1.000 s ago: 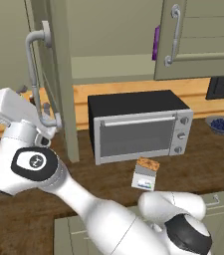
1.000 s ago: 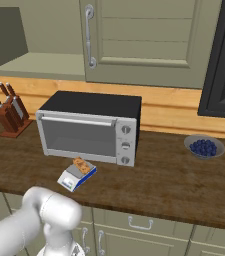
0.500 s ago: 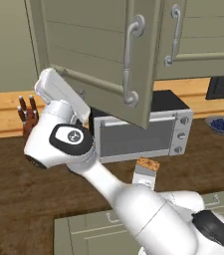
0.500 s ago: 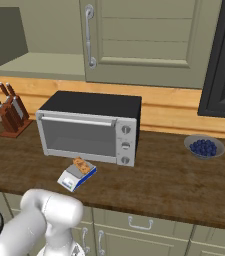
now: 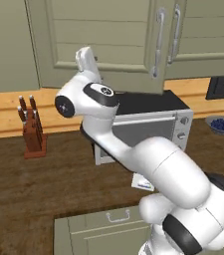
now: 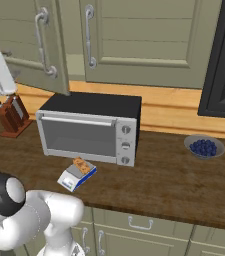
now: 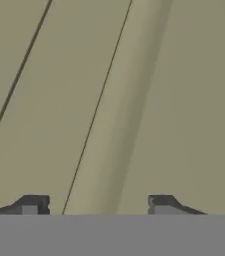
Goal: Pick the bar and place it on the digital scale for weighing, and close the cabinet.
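The tan speckled bar (image 6: 82, 165) lies on the small white digital scale (image 6: 72, 178) on the counter in front of the toaster oven. A corner of the scale (image 5: 142, 183) peeks out from behind my arm. The left door of the grey-green cabinet (image 6: 28, 46) stands slightly ajar, its curved metal handle (image 6: 42, 42) facing out. My gripper (image 5: 87, 56) is raised against this door's face (image 5: 103, 45), far above the bar. In the hand view the door panel (image 7: 134, 100) is very close, and the gripper (image 7: 96, 207) is open with nothing between its fingertips (image 7: 32, 205).
A silver-and-black toaster oven (image 6: 90, 129) stands under the cabinet. A knife block (image 6: 13, 114) is to its left and a bowl of blueberries (image 6: 204, 147) to its right. A dark window frame (image 6: 218, 65) rises at the right. Drawers (image 6: 134, 230) run below the counter edge.
The cabinet door has swung from wide open to nearly closed. My arm has swept to the right with it, the hand staying against the door.
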### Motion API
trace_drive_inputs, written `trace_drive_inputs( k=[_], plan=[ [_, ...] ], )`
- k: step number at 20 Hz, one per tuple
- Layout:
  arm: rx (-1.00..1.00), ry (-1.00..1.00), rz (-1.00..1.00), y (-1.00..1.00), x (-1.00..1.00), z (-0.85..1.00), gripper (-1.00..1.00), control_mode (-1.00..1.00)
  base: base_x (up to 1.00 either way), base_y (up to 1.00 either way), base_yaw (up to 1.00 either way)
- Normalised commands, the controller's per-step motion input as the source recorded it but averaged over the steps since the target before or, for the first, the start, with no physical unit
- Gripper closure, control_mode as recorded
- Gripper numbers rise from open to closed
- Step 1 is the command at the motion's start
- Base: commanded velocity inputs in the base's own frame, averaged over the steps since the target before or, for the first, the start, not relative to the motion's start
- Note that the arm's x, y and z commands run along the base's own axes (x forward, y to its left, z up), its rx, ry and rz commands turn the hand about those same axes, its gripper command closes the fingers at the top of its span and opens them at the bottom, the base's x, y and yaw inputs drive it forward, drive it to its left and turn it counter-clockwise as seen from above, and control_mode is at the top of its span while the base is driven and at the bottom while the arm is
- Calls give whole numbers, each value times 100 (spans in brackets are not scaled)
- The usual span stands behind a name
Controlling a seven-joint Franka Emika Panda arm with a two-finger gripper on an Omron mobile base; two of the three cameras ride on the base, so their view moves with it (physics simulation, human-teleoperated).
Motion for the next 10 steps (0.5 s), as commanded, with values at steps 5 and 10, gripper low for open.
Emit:
trace_drive_inputs(
  k=[5,10],
  plan=[
    [25,56,0,-100,100,11,-100,-100,0,0,0],
    [26,57,0,-100,100,0,-100,-100,0,0,0]
  ],
)
